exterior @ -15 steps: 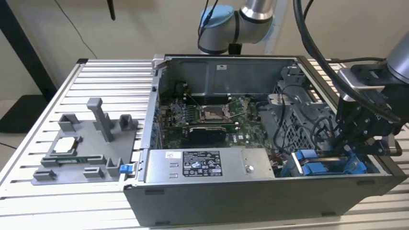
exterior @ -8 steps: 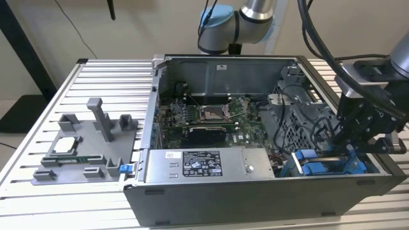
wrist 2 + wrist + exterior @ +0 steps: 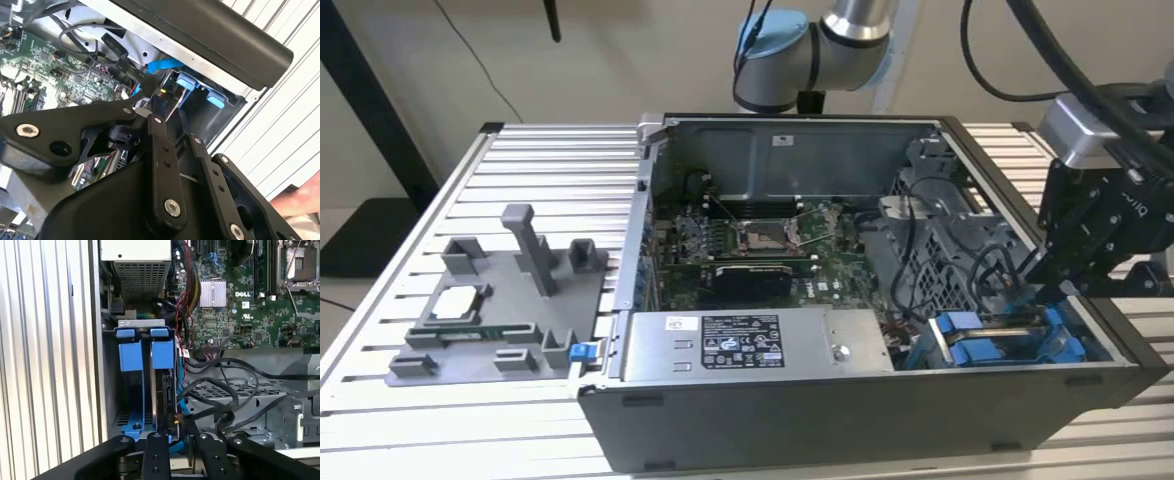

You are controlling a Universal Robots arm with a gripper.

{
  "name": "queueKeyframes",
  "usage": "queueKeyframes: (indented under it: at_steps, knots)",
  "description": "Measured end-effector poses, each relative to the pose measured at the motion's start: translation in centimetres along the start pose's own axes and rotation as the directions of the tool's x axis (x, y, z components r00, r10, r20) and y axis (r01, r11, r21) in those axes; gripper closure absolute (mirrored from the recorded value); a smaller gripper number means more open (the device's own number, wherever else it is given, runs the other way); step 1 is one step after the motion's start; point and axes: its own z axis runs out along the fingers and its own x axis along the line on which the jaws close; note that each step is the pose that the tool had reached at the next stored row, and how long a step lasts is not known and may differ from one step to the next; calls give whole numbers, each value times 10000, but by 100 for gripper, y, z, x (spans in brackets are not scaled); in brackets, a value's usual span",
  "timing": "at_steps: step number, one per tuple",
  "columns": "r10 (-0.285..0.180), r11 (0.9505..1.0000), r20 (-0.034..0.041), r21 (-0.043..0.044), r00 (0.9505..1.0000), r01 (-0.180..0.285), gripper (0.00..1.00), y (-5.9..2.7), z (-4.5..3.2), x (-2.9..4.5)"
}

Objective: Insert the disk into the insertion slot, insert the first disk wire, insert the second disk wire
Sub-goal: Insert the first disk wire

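**Open computer case with drive cage, 3 views.** 1 computer case (image 3: 854,420) is laid open on 1 slatted metal table (image 3: 520,160), and 1 arm (image 3: 834,45) is seen above it. 1 gripper (image 3: 1051,280) is positioned inside the case corner at the exterior view's right, directly over the drive cage (image 3: 141,331). It is open.

2 blue tabs (image 3: 131,356) are counted side by side at the mouth of the cage, 1 per bay. 1 disk (image 3: 166,390) is seen, seated on edge in the insertion slot (image 3: 148,390), the bay nearer the motherboard (image 3: 235,315). The disk is presented edge-on as a narrow dark strip with a thin silver border, and it is capped by 1 of the 2 blue tabs.

1 small connector with red and yellow marks (image 3: 176,420) is seen at the disk's end, just beside the gripper. 1 blue cable (image 3: 183,407) is run alongside it.

Elsewhere in the case, 1 grey power-supply box (image 3: 747,345), 1 processor socket (image 3: 761,236) and 1 finned heat sink (image 3: 212,292) are counted.

At the exterior view's left, 1 grey fixture tray (image 3: 480,360) is set on the table. It carries 1 processor chip (image 3: 459,303) and 1 memory module (image 3: 467,330).
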Motion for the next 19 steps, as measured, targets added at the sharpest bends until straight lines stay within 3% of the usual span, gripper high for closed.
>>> queueKeyframes:
  at_steps: [4,19]
  knots:
    - [0,10000,-2,0,10000,0,0,1,-63,-12]
    - [0,10000,-9,-2,10000,0,0,2,-87,-16]
